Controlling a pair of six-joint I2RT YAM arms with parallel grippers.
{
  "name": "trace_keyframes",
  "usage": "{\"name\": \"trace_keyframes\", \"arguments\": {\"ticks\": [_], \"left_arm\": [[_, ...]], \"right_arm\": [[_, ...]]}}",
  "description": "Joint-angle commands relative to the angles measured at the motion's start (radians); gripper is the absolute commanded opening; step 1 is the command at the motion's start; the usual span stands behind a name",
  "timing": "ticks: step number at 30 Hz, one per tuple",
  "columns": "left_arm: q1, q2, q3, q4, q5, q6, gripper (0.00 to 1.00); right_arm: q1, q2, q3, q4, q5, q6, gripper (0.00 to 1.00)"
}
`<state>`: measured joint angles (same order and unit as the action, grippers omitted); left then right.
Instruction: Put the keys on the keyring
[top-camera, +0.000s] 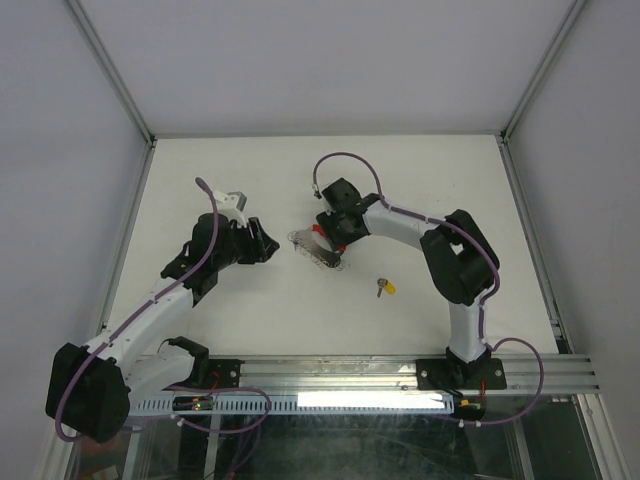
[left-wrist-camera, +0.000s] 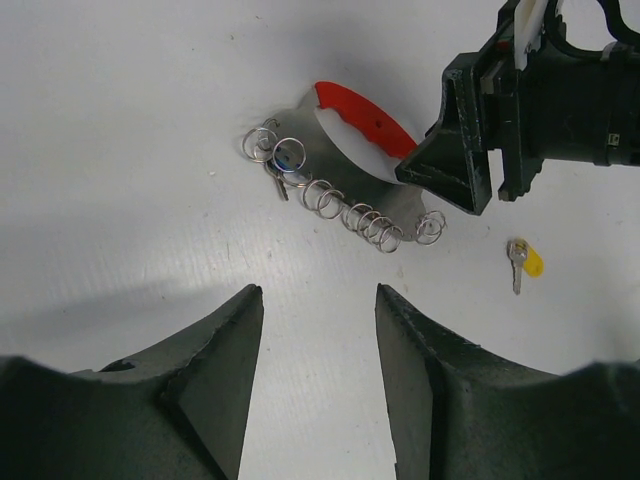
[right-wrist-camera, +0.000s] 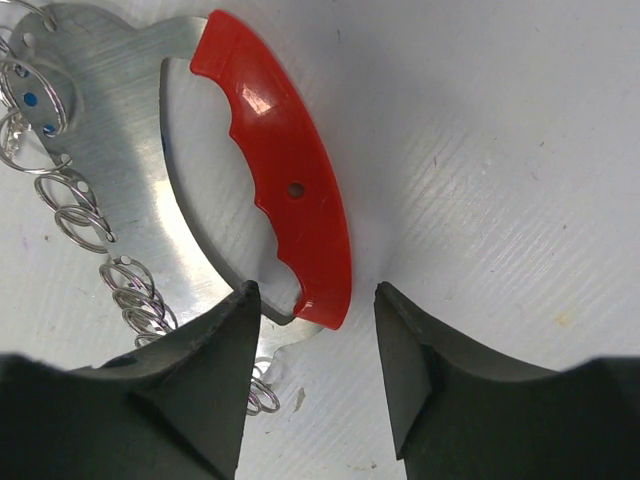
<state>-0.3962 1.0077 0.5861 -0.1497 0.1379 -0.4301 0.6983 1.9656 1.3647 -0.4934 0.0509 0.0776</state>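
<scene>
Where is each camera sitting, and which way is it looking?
Top: high behind both arms, looking down on the table; both arms show.
Left wrist: on the left arm, looking past its own fingers at the keyring and right gripper.
Right wrist: close above the keyring's red tab; its fingers show.
Shared: all see the keyring.

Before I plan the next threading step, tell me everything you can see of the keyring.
The keyring lies flat on the white table. It is a flat silvery metal plate with a crescent cut-out, bridged by a curved red grip, plastic by its look, with finger notches and one small hole. A row of small wire rings lies along one edge; a blue-headed key sits at the end ring. The right tool stands open astride the grip's end; contact is unclear.
</scene>
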Motion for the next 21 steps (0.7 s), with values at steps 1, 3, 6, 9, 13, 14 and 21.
{"name": "trace_keyframes", "arguments": {"ticks": [1, 3, 6, 9, 13, 14, 21], "left_arm": [[0.017, -0.004, -0.016, 0.066, 0.020, -0.009, 0.47], [0.020, -0.002, -0.017, 0.070, 0.017, -0.010, 0.47], [0.021, 0.004, -0.020, 0.076, 0.014, -0.009, 0.47], [0.021, 0.006, -0.026, 0.083, 0.011, -0.012, 0.46], [0.022, -0.003, -0.047, 0.097, 0.008, -0.027, 0.45], [0.022, -0.008, -0.053, 0.101, 0.008, -0.035, 0.45], [0.022, -0.032, -0.105, 0.106, 0.048, -0.065, 0.43]], "right_arm": [[0.004, 0.000, 0.010, -0.006, 0.020, -0.029, 0.49], [0.005, 0.002, -0.001, -0.007, 0.017, -0.036, 0.43], [0.012, -0.002, -0.023, -0.011, 0.016, -0.054, 0.35], [0.025, -0.018, -0.058, -0.016, 0.021, -0.077, 0.30], [0.051, -0.071, -0.127, -0.026, 0.038, -0.074, 0.26], [0.072, -0.088, -0.149, -0.028, 0.045, -0.070, 0.26], [0.170, -0.220, -0.313, -0.035, 0.038, 0.012, 0.25]]}}
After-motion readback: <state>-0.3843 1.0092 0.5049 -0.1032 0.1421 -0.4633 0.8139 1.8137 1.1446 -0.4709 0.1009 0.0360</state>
